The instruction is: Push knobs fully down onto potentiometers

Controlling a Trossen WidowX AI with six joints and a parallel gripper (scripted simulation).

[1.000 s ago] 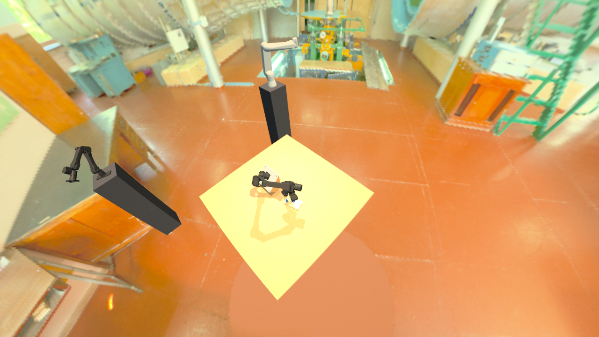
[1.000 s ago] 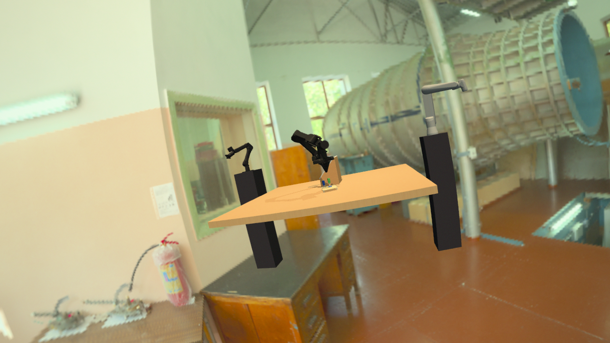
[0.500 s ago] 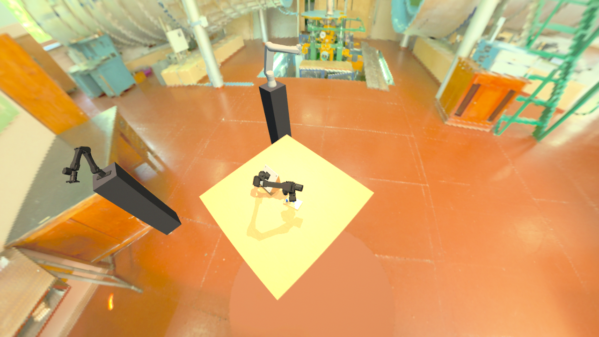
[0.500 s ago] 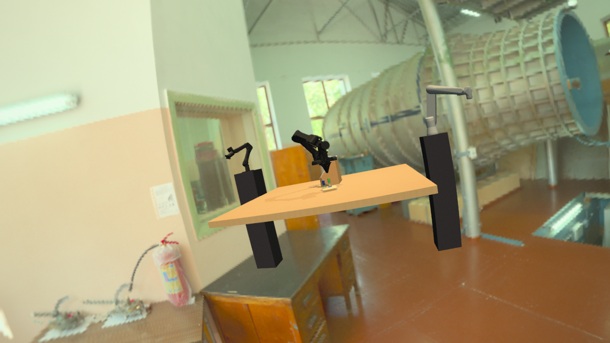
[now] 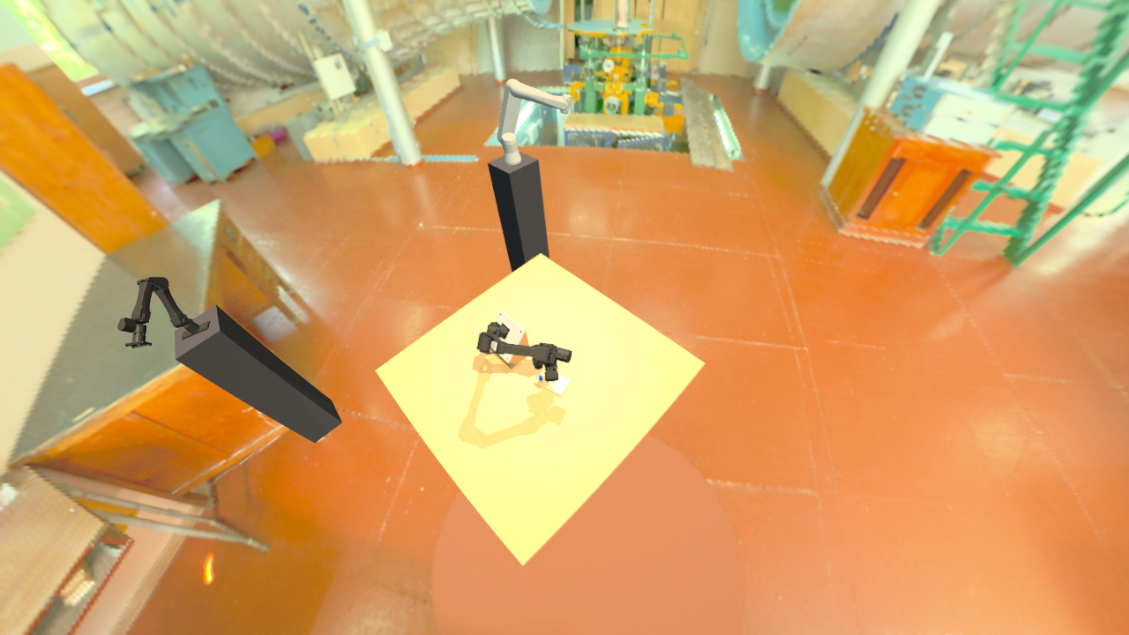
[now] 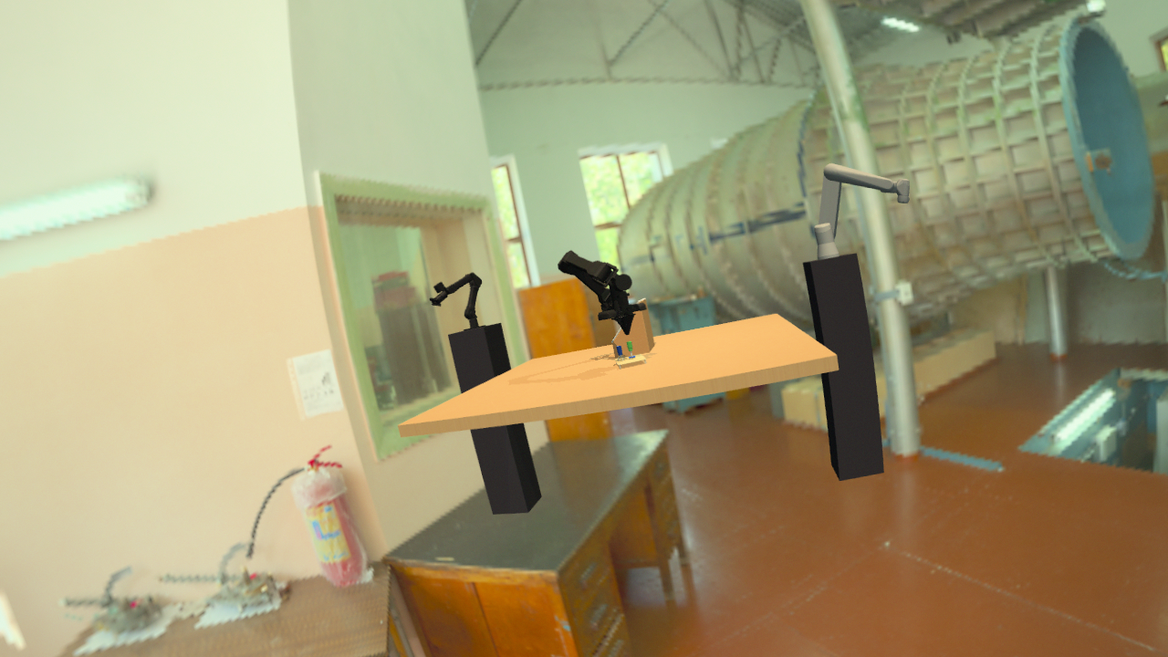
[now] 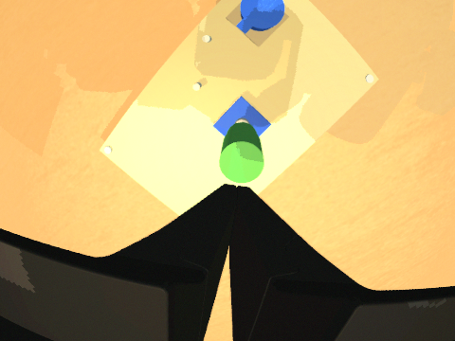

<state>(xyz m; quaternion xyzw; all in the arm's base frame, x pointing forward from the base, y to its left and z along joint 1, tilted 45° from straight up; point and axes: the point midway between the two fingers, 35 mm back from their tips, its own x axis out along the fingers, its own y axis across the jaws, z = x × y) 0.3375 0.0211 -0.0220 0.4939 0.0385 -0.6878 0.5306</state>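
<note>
A pale circuit board lies on the table. A green knob stands tall on its shaft over a blue square potentiometer near the board's middle. A blue knob sits on the potentiometer at the board's far corner. My gripper is shut and empty. Its tips hang just above and beside the green knob's top; I cannot tell whether they touch it.
The board lies on a tan table. A tan block stands just behind the board. Two dark pillars carrying other arms stand beside the table.
</note>
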